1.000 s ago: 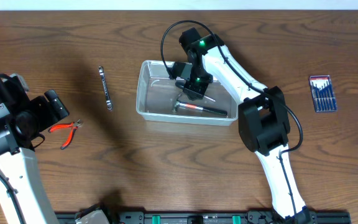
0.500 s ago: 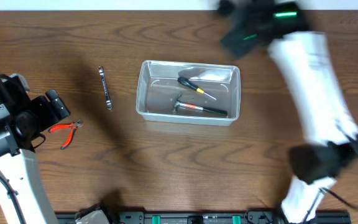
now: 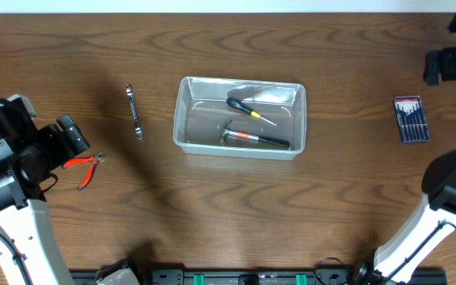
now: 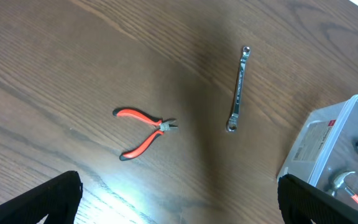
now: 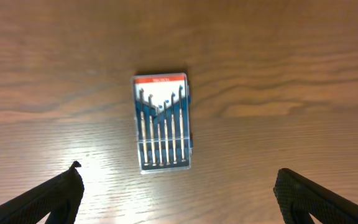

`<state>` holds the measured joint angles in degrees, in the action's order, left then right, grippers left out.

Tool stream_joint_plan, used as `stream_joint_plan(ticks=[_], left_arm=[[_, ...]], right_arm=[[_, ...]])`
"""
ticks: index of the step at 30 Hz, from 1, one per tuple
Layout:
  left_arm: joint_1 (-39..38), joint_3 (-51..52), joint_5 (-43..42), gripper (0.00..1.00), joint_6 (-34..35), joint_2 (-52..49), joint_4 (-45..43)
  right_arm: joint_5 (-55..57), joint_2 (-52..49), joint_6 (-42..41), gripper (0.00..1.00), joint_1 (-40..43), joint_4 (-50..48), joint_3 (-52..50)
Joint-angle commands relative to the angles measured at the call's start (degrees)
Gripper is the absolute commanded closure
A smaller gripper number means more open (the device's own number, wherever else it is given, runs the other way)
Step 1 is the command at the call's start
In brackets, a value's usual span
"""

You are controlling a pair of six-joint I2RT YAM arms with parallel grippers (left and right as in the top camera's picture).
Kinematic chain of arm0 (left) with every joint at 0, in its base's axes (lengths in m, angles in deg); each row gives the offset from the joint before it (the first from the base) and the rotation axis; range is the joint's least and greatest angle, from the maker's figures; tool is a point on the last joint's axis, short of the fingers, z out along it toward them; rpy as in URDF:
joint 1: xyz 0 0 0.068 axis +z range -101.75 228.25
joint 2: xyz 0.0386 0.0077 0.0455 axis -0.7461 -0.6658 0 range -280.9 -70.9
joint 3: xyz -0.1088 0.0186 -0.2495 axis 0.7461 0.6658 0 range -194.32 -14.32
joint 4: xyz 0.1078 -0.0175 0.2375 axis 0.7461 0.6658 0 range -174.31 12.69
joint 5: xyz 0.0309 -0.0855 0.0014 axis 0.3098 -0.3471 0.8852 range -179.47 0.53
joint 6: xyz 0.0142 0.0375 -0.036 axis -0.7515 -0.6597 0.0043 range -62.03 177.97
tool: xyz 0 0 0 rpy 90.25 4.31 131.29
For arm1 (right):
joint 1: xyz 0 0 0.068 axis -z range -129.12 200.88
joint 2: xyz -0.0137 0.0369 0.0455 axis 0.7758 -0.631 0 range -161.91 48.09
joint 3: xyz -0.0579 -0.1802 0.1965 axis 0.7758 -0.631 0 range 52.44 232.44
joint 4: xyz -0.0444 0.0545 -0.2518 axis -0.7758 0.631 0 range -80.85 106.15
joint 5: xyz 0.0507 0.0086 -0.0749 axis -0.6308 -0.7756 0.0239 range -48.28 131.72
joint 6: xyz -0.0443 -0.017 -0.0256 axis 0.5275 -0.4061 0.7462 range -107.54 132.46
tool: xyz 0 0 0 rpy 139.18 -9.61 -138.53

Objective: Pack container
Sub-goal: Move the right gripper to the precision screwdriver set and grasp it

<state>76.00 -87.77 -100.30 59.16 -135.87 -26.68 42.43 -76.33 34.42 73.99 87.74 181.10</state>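
Overhead: container [image 3: 179,119] at centre, well apart from right gripper [image 3: 438,67].

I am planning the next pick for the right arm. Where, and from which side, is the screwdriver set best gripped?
Probably across its two long edges, near the middle, coming straight down. The screwdriver set lies flat on the table, so only its thin sides are free, and its narrow width suits the jaws best.

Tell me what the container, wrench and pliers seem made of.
Container: clear plastic, likely; the hammer inside shows through its open top. Wrench: bare metal, silvery and glossy. Pliers: nose apparently metal; orange handles look plastic- or rubber-coated.
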Motion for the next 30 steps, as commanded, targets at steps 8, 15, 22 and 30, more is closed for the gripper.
stream_joint_plan(ticks=[8,15,22,30], left_arm=[[0.04,-1.75,-0.74,0.02,-1.2,0.42,-0.07],[0.04,-1.75,-0.74,0.02,-1.2,0.42,-0.09],[0.04,-1.75,-0.74,0.02,-1.2,0.42,-0.11],[0.04,-1.75,-0.74,0.02,-1.2,0.42,-0.11]], right_arm=[[0.39,-9.75,0.61,0.01,0.22,-0.09,-0.28],[0.39,-13.22,0.85,0.01,0.5,-0.37,-1.36],[0.35,-14.69,0.85,0.01,0.92,-2.19,-5.73],[0.37,-14.69,0.85,0.01,0.92,-6.21,-11.65]])
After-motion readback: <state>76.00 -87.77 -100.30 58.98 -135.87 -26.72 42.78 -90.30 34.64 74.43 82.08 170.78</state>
